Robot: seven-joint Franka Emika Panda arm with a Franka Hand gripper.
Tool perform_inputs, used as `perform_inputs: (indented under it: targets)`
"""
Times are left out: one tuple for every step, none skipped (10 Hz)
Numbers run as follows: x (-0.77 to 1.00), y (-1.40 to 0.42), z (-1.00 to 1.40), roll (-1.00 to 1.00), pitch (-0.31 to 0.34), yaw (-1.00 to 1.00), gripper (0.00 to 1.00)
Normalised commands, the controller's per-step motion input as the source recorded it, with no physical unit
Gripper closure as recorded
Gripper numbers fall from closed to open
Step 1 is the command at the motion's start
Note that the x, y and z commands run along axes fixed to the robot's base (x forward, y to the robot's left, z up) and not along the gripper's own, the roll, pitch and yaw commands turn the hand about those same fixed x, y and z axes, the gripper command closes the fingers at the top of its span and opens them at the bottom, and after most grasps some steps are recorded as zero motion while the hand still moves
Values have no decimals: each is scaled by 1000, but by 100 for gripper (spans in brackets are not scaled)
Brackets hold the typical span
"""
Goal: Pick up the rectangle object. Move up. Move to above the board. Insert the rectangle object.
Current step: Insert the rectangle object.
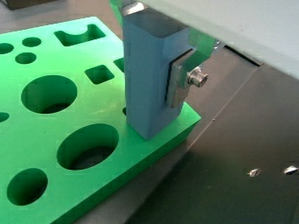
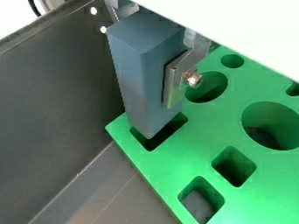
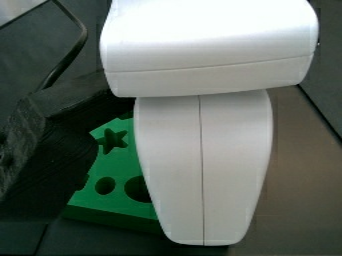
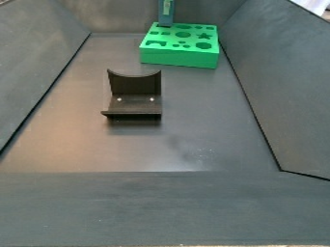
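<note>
The rectangle object [image 1: 149,74], a single slim light-blue block, stands upright between the gripper's [image 2: 149,74] jaws, clamped by them on its upper part. In both wrist views one flat silver finger [image 1: 181,77] presses against the block's side, fixed by a small screw; the opposite finger is hidden behind the block. Below the jaws, the block's lower end is just above a rectangular cut-out at a corner of the board [image 2: 187,166], with a narrow dark gap visible around its foot in a wrist view [image 2: 158,133].

There is one board, a bright green slab. Beside the jaws, a wrist view shows three large round holes [image 1: 49,94], three small round ones and a few angular cut-outs; another wrist view shows two square holes [image 2: 233,164] and more circles. A star hole [image 3: 114,137] appears in a side view, where the white arm [image 3: 201,120] fills most of the frame.

In a side view the board [image 4: 180,58] lies at the far end of the dark bin, with the block [image 4: 165,12] upright above its corner. One dark fixture [image 4: 133,94] stands well apart from the jaws, mid-floor.
</note>
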Motion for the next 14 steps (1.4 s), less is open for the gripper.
perform_inputs:
  targets:
    - [0,89,-9,0,0,-243,100]
    - [26,0,0,0,0,-63,100]
    - [46,0,49,-7,0,0,100]
    - [34,0,14,-7,0,0,100]
    - [86,0,57,-19,0,0,100]
    - [120,0,51,-20,0,0,100]
    - [91,0,31,-6,0,0,100]
    - [17,17,0,0,0,0,100]
    - [0,60,-11,0,-9,0,100]
    - [0,51,-51,0,-20,0,100]
    - [0,80,-66,0,-27,-57,100]
    - [-23,49,-34,0,-29,-60,100]
    - [0,0,-11,0,-33,-37,100]
    - [0,0,-69,0,-49,-40,100]
